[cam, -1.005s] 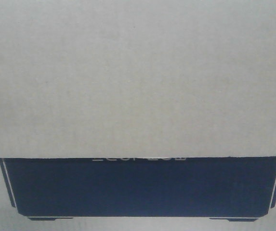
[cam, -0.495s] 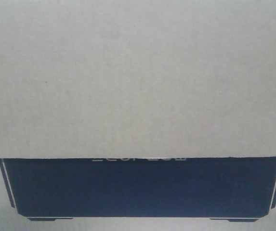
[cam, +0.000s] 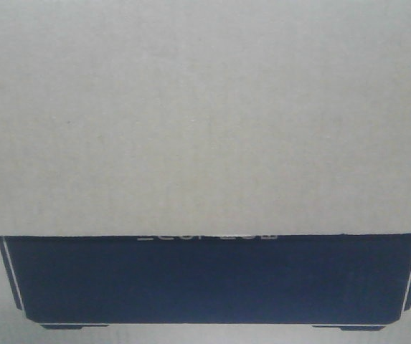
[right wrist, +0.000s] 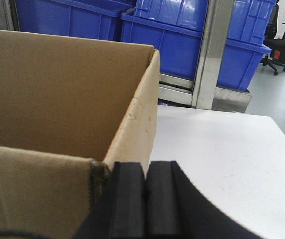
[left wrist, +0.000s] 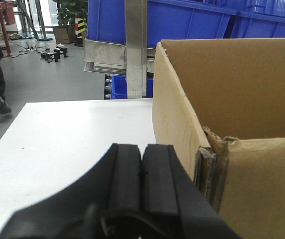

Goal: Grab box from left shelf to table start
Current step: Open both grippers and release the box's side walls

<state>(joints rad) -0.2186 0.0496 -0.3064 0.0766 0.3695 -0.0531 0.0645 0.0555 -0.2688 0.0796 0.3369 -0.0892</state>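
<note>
Flanking the box (left wrist: 241,89) on the table (left wrist: 72,144), left claw (left wrist: 142,174) and right claw (right wrist: 146,194), pads pressed together, gripping nothing.

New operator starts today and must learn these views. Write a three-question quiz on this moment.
1. True or false: the cardboard box is open at the top.
2. Multiple choice: the white table shows in A) the front view, B) both wrist views, C) no view.
3. Short answer: how do the fingers of the left tool and right tool stand, and do they clamp the box?

Key:
1. True; the wrist views look into its bare inside.
2. B; the box fills the front view.
3. Pressed together on both tools, with nothing between; each tool is outside a side wall of the box.
</note>
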